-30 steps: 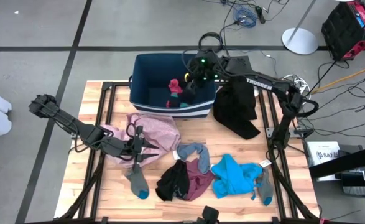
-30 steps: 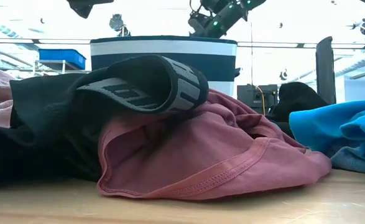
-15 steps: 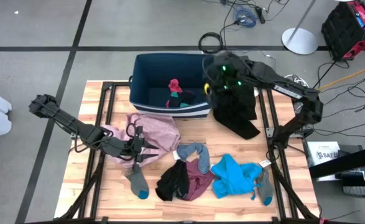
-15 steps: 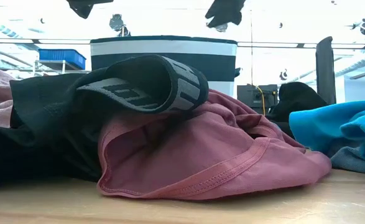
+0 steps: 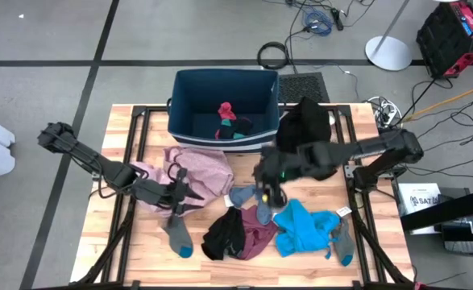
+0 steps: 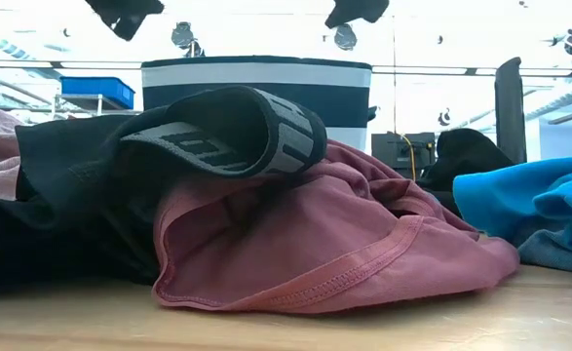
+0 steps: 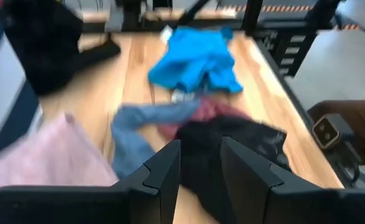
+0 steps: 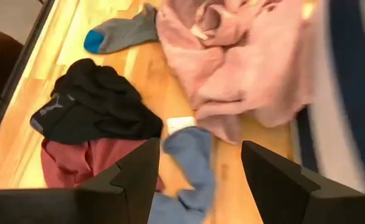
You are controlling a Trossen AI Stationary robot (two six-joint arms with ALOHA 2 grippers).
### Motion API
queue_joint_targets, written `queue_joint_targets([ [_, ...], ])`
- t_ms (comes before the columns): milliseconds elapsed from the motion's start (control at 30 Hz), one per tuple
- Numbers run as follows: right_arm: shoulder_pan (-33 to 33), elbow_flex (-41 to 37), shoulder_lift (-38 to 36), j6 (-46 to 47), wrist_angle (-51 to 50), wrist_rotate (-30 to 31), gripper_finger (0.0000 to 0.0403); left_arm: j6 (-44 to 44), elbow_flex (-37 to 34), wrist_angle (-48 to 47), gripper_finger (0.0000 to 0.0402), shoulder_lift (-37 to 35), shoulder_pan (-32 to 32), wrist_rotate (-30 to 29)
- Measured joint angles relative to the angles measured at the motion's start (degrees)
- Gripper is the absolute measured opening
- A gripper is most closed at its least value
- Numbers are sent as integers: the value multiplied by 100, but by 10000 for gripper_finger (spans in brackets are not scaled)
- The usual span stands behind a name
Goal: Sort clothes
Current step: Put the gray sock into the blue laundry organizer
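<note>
My right gripper (image 5: 266,193) is open and hangs over the table's middle, above a blue-grey sock (image 8: 191,158) that lies flat between the pale pink garment (image 5: 197,167) and the maroon one (image 5: 258,234). My left gripper (image 5: 185,193) is open and empty at the pink garment's near edge, left of black shorts (image 7: 232,140). A bright blue garment (image 5: 304,228) lies near the front right. A black garment (image 5: 304,137) lies at the far right. A grey sock with a teal toe (image 5: 178,236) lies front left. Red and teal socks (image 5: 230,117) lie in the bin.
The dark blue bin with white stripes (image 5: 184,109) stands at the table's far edge, left of the black garment. Another grey sock (image 5: 342,242) lies at the front right. Bare wood shows at the table's far left and along the near edge (image 5: 139,258).
My right gripper has left the space over the bin and come toward the near edge. It now hangs over the blue-grey sock in the table's middle. The clothes lie as before.
</note>
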Motion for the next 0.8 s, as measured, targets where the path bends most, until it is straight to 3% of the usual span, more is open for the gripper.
queue_joint_targets([
  [167, 622, -1165, 4, 558, 1461, 46, 215, -767, -12, -771, 125, 173, -160, 10],
  [333, 1036, -1906, 4, 1236, 2218, 701, 215, -1537, -514, -359, 125, 376, -439, -15],
  [500, 1299, -2189, 4, 1533, 2275, 1369, 215, -2480, -1032, 107, 125, 635, -725, 210],
  [633, 1352, -2235, 4, 1536, 2238, 1500, 215, -2784, -1067, 143, 125, 864, -1079, 796],
  [800, 1353, -2235, 4, 1487, 2238, 1528, 215, -3252, -1067, 131, 125, 1386, -1454, 889],
])
